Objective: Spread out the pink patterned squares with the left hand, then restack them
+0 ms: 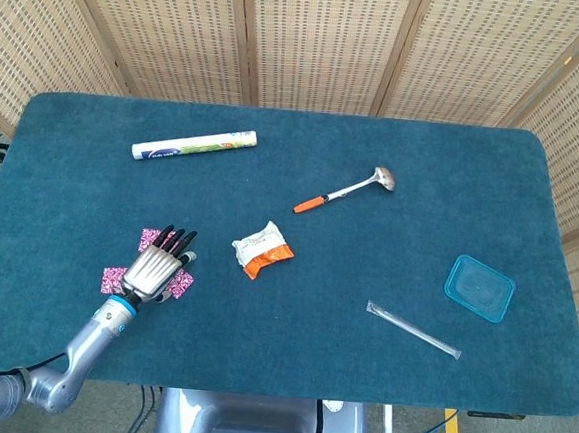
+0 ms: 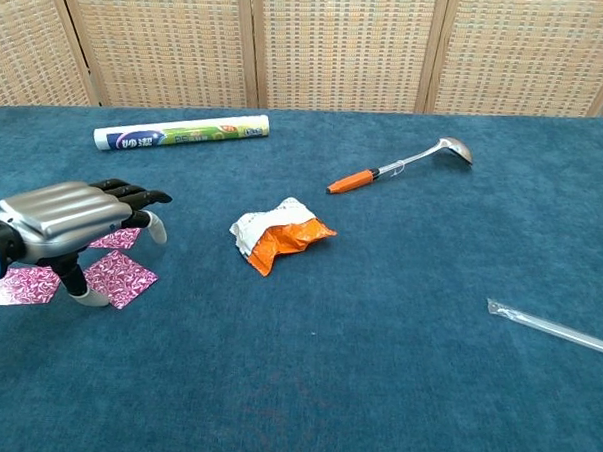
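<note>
Chest view puts my left hand (image 2: 67, 219) low at the near left of the table (image 2: 374, 389), palm down, fingers (image 2: 133, 192) stretched forward and a little apart, gripping nothing. The pink squares (image 2: 119, 277) lie spread under and around it: one just right of my thumb, one poking out on the near-left side by my wrist, and one under my fingertips on the far side. Whether my fingertips press on that far square I cannot tell. From the head view the hand (image 1: 155, 271) covers the middle of the squares (image 1: 114, 280), their corners showing on both sides. Right of my hand, apart from it, sits an orange-and-white wrapper (image 2: 278, 234). Further right lie a clear straw (image 2: 552, 328) and a blue lid (image 1: 479, 288). Beyond are a ladle (image 2: 399, 166) and a roll (image 2: 180, 132).
</note>
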Motion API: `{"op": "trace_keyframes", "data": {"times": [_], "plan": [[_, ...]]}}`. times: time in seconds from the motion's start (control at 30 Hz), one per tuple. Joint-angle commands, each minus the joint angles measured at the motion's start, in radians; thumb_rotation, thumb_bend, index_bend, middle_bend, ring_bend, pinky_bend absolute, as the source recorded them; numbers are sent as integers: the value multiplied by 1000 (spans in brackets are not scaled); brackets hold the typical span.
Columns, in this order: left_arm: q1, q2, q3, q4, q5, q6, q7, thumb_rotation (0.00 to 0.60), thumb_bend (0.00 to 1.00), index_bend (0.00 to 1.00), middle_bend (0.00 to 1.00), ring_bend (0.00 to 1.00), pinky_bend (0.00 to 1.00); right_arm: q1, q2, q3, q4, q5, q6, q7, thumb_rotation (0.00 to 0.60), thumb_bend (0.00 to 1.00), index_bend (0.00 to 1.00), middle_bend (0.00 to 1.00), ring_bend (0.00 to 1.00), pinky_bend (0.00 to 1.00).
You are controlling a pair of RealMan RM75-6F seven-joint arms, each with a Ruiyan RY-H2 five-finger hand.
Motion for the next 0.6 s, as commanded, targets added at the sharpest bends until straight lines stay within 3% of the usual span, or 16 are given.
{"op": "trace_keyframes", "data": {"times": [0.03,0.27,0.6], "plan": [[-2,-1,-2,-2,-3,-3,-8,600,177,264,0,0,0,-2,1,0,-2,1,2,-1,600,17,296,256,0,0],[-4,43,-9,-64,-59,-61,-68,600,181,303,0,0,0,-2,3,1,-4,2,-1,-2,600,8,296,256,0,0],[-14,45,-11,-68,-83,-61,-56,600,182,311,0,0,0,-7,2,2,-2,5,3,1,600,9,296,257,0,0]]}}
